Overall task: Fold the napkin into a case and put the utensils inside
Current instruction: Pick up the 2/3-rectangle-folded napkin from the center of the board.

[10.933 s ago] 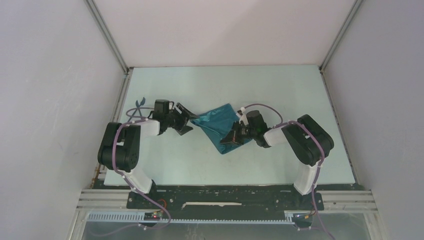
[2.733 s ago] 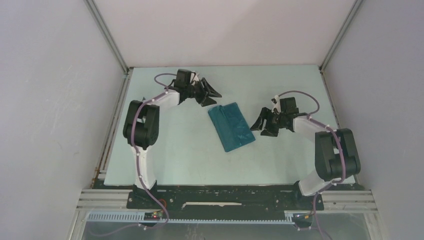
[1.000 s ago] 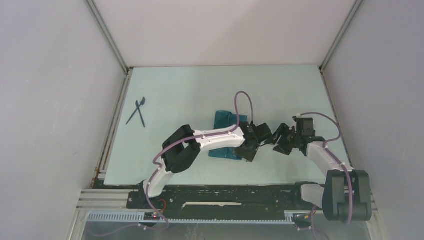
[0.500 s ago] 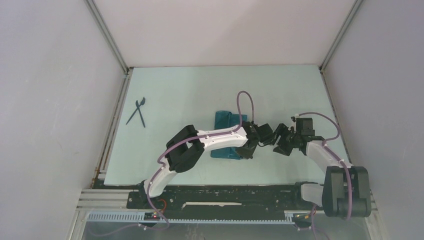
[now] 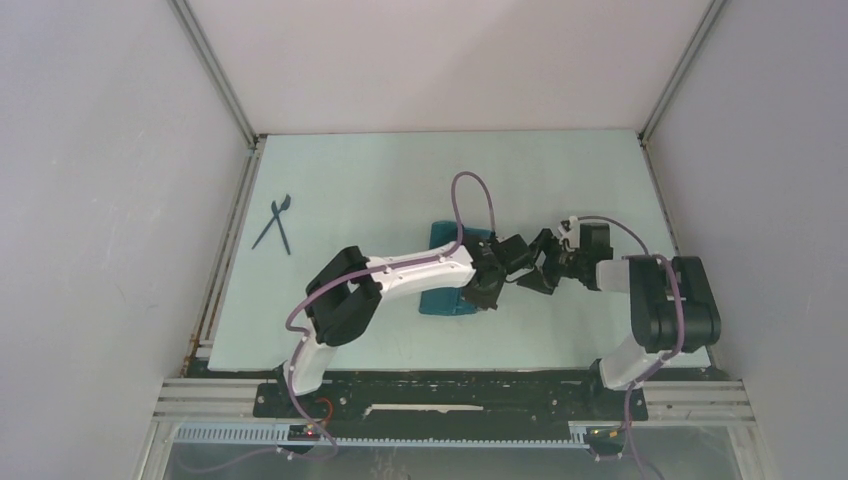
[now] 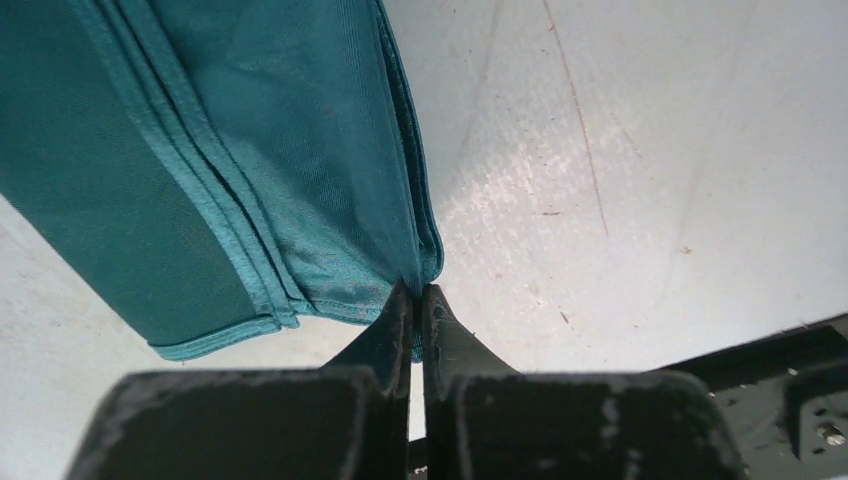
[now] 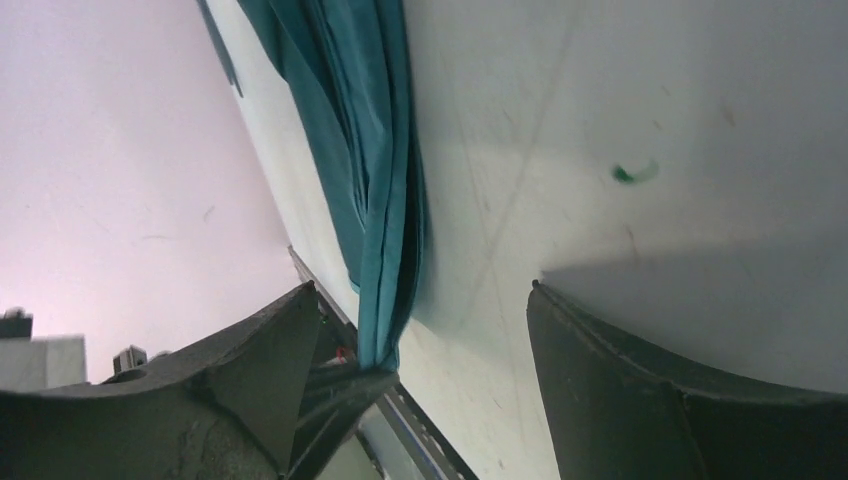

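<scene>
The left tool (image 6: pixel 418 300) has just snapped together on the near right corner of the napkin (image 6: pixel 200 150). The napkin lies as a folded oblong at the middle of the table (image 5: pixel 400 180), under the left arm reaching across it. The right tool (image 7: pixel 420 300) has spread wider and stands apart just beside the napkin's long right edge, holding nothing. This looks like the next fold being set up. Stacked hems meet at the pinched corner, but I cannot tell how many layers are caught. Bare table lies beyond and to the left. The utensils (image 5: pixel 278 222) wait well apart by the left edge.
</scene>
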`<state>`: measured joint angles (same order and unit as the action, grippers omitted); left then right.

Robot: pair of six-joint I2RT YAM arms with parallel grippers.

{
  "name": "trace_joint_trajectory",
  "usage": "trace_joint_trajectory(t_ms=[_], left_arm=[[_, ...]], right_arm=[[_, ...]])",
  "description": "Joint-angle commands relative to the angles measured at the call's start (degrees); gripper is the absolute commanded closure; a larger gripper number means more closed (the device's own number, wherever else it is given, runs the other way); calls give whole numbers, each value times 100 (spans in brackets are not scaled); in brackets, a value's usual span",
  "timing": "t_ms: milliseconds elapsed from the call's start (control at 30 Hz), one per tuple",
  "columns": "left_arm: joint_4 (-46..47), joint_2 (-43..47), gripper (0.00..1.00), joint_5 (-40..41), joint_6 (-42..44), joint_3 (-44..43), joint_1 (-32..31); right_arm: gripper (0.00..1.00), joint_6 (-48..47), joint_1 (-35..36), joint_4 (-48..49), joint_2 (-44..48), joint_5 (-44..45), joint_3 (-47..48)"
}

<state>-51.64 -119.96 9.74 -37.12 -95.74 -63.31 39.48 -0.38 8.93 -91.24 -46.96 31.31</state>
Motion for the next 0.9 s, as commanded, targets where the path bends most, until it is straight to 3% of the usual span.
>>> trace_joint_trajectory(t_ms=[0, 167, 433, 867], left_arm=[[255, 531, 100, -187, -44, 137, 63], [370, 703, 100, -279, -71, 316, 82], [430, 841, 100, -253, -59, 422, 86], [416, 996, 100, -211, 12, 492, 139]], right_arm=[[16, 781, 366, 1263, -499, -154, 292], [17, 1559, 631, 2170, -1064, -138, 353], [22, 1957, 1006, 2677, -1528, 130, 453], [24, 1976, 1020, 2795, -1770, 225, 455]])
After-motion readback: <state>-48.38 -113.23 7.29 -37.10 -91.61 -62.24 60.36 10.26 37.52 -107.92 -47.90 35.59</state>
